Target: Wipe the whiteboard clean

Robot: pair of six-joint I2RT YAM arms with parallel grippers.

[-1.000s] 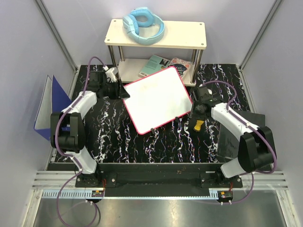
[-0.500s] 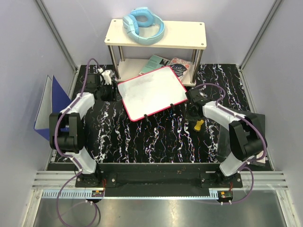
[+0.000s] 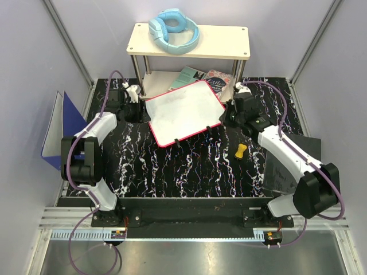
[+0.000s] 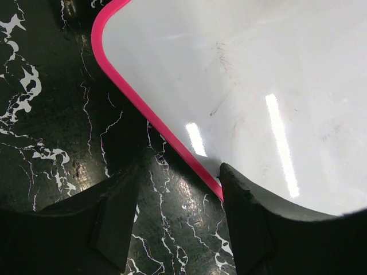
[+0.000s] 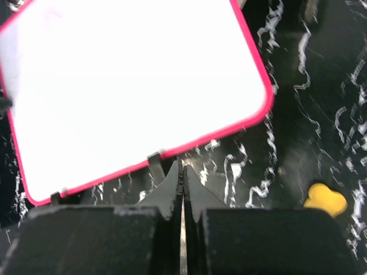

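The whiteboard (image 3: 184, 112), white with a pink rim, stands tilted on the black marbled table, its far edge raised at the front of the shelf. In the left wrist view the whiteboard (image 4: 258, 86) shows only faint smudges. My left gripper (image 3: 136, 107) is at the board's left edge, open (image 4: 180, 229). One of its fingers (image 4: 246, 223) overlaps the rim and the other is over the table. My right gripper (image 3: 227, 119) hovers by the board's near right corner, shut (image 5: 182, 172) with nothing in it, just short of the whiteboard (image 5: 132, 86).
A small yellow object (image 3: 241, 150) (image 5: 325, 199) lies on the table right of the board. Blue headphones (image 3: 174, 30) sit on the cream shelf (image 3: 223, 43), with books (image 3: 200, 77) beneath. A blue folder (image 3: 57, 123) stands at left and a dark grey pad (image 3: 281, 172) lies at right.
The board shifted further back, still at a tilt. My right gripper shut and moved from above the yellow object to the board's right corner. The left gripper opened wider.
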